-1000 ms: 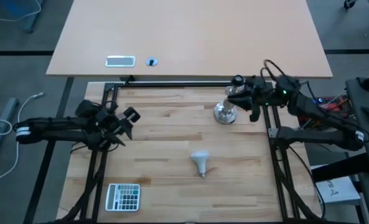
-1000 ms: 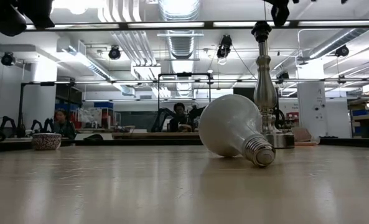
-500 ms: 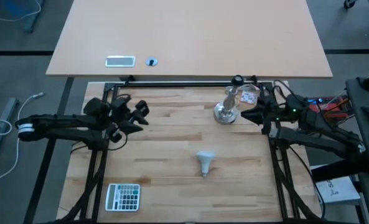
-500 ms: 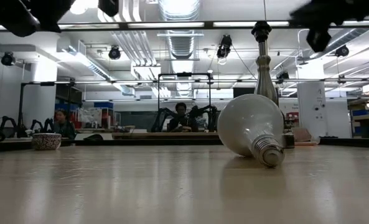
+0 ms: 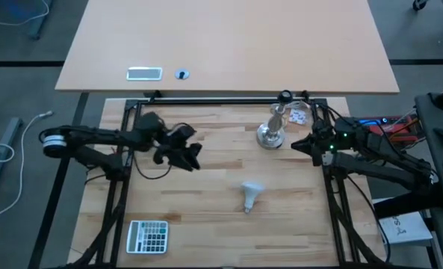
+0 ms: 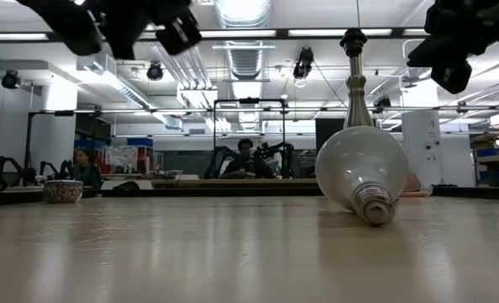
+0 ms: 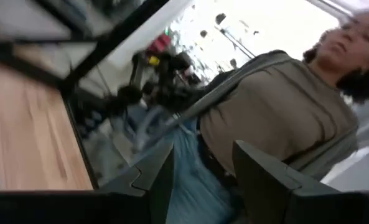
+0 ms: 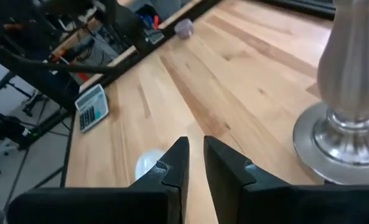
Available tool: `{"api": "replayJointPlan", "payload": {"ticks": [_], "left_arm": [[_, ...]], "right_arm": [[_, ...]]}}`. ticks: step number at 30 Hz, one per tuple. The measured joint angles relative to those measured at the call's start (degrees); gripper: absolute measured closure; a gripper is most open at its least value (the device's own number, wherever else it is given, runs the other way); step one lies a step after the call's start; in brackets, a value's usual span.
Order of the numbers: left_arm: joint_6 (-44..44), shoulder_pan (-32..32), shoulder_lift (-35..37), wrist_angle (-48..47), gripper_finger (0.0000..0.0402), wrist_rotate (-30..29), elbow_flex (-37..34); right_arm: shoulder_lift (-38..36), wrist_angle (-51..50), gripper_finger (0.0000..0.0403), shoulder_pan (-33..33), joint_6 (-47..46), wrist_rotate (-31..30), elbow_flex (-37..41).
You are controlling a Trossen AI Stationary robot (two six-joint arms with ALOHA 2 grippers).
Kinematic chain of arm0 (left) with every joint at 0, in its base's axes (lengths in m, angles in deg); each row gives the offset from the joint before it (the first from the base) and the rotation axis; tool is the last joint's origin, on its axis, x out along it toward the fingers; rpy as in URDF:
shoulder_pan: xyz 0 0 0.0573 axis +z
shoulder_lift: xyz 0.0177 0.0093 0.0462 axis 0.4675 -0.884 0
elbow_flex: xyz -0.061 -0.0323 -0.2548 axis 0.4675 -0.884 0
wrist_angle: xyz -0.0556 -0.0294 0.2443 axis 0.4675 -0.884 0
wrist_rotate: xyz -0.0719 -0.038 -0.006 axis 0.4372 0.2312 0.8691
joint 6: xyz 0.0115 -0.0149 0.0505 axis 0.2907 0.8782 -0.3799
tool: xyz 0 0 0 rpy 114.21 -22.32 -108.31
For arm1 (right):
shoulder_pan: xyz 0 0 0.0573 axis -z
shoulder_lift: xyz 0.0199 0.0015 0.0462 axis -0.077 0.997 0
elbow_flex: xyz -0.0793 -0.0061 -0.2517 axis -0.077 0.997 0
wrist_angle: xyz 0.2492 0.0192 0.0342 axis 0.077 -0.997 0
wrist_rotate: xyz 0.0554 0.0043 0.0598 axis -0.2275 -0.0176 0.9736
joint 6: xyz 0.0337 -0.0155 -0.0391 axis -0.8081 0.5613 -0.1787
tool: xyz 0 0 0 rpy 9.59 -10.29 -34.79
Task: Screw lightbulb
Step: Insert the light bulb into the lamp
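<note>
Butcher-block wood table (image 5: 206,224): frosted round lightbulb (image 5: 250,195) lying; left end effector (image 5: 190,155) open, right end effector (image 5: 302,143) nearly closed, empty.

Bright ceiling lights, blurred left-wrist view.

text: none legible | labels: none | numbers: none

A robotics lab: exposed ceiling ducts (image 6: 241,34) at upper centre, other robot arms (image 6: 5,171) far left.
</note>
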Motion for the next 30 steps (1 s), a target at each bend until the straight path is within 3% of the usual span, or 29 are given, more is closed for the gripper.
{"api": "replayJointPlan", "payload": {"ticks": [7, 10, 14, 24, 30], "left_arm": [[11.55, 0.26, -12.84, 0.92, 0.0251, 7.20, 6.03], [14.08, 0.26, -17.97, 1.01, 0.0257, 9.89, 10.23], [13.84, 0.06, -24.24, 0.98, 0.0264, 10.06, 17.25], [9.81, -1.45, -35.12, 0.90, 0.0280, 11.28, 35.39], [8.03, -1.62, -36.07, 0.94, 0.0276, 13.48, 38.91]], "right_arm": [[2.24, 0.18, 0.0339, 0.00, -0.96, 0.07, 0.00], [2.86, 0.25, 0.0334, 0.00, -9.58, 0.11, 0.00], [4.24, 0.18, 0.0332, 0.00, -21.48, 0.04, 0.00], [7.11, -0.30, 0.0355, 0.00, -27.20, 0.58, 0.00], [7.13, -0.26, 0.0358, 0.00, -26.49, 2.48, 0.00]]}}
